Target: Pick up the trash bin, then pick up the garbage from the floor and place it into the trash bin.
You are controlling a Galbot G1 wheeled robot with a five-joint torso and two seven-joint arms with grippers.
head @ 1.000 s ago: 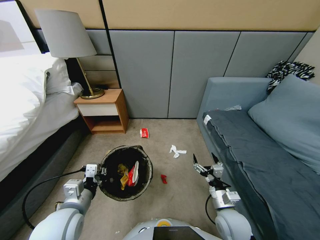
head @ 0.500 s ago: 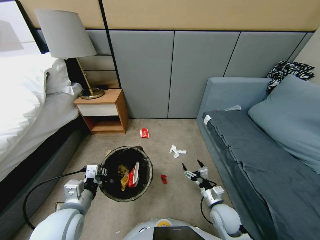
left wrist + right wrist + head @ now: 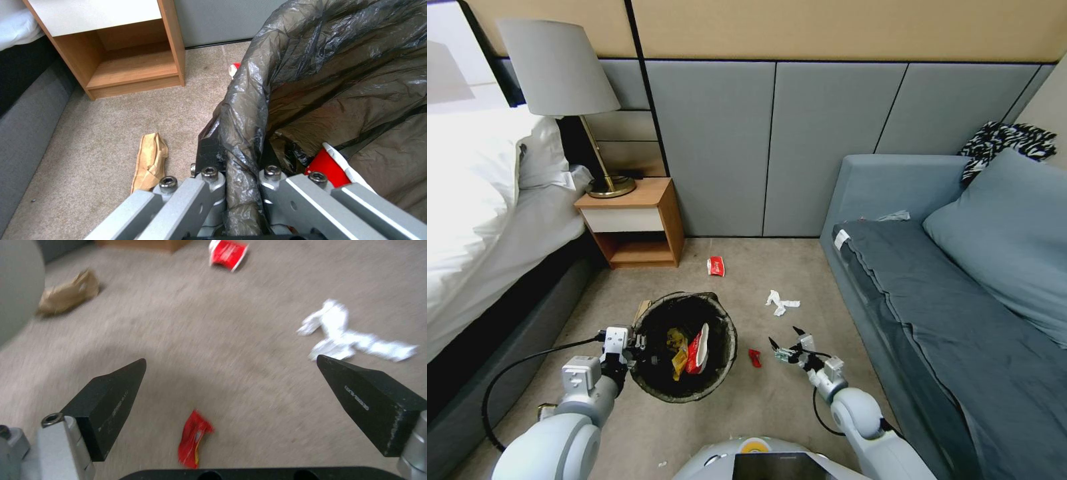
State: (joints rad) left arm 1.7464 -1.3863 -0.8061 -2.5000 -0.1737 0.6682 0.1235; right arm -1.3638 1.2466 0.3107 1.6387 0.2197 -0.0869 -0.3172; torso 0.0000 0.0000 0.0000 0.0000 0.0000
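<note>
Here, left to right, we list: left gripper [image 3: 639, 347] — clamped shut on the near-left rim of the trash bin [image 3: 720, 320], which is tilted and holds red and yellow wrappers; brown crumpled paper [image 3: 150, 160] on the floor [image 3: 760, 413] just left of the bin; small red wrapper [image 3: 193, 438] right of the bin; right gripper [image 3: 787, 340] — spread wide, holding nothing, low beside that wrapper; white tissue [image 3: 780, 302] farther off; red-and-white wrapper [image 3: 716, 266] farthest.

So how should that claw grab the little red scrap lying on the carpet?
From straight above, pinching across the narrow middle of the small red crumpled wrapper scrap: it lies flat and elongated on the carpet, and the open right claw is not yet around it.
</note>
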